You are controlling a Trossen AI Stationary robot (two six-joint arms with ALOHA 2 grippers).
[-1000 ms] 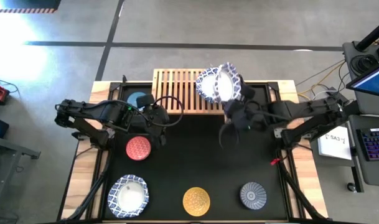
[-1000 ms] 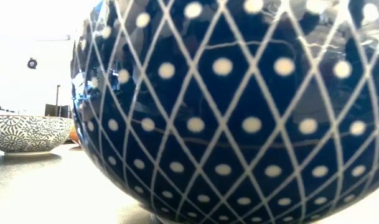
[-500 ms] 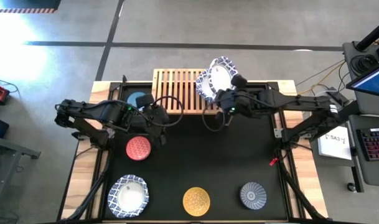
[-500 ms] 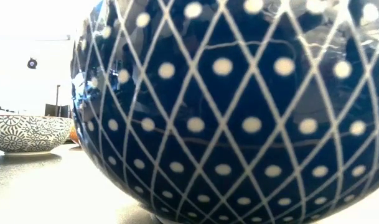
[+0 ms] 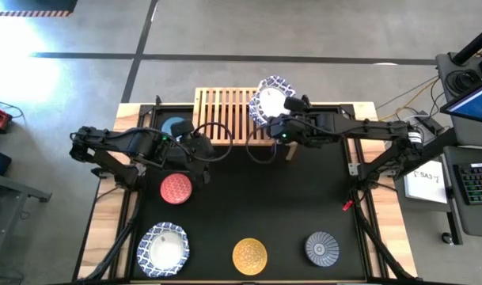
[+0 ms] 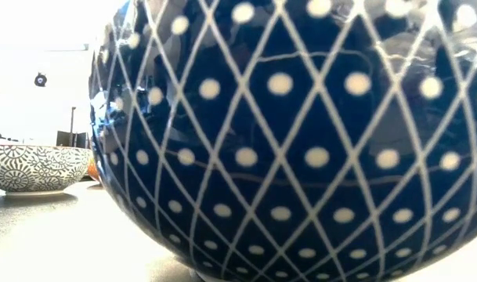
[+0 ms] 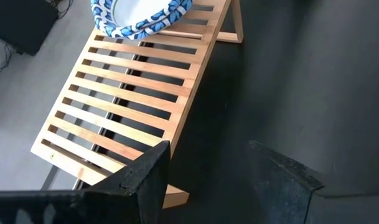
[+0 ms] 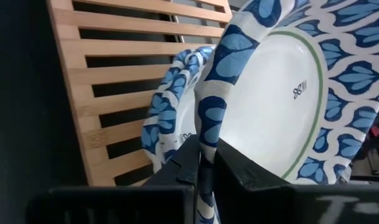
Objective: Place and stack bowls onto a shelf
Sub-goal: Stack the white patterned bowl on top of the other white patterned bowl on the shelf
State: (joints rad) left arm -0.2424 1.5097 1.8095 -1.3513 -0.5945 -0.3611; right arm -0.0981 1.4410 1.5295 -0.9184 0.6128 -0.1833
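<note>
Glazed ceramic, stiff, slippery and breakable: a white bowl [image 8: 282, 99] is pinched by its rim in the right hand [image 8: 205, 163], over another bowl [image 8: 170, 106] at the shelf's [image 5: 225, 111] three o'clock end. The left hand [image 7: 208, 180] is held spread, empty.

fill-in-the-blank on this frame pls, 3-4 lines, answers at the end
1. The right gripper pinches the rim of a white, blue-patterned ____.
2. That bowl is held over the right end of the slatted wooden ____.
3. The left gripper waits with its jaws ____.
4. On the mat's front edge, the yellow bowl sits between a patterned white bowl and a ____ one.

Answers: bowl; shelf; open; dark grey
</note>
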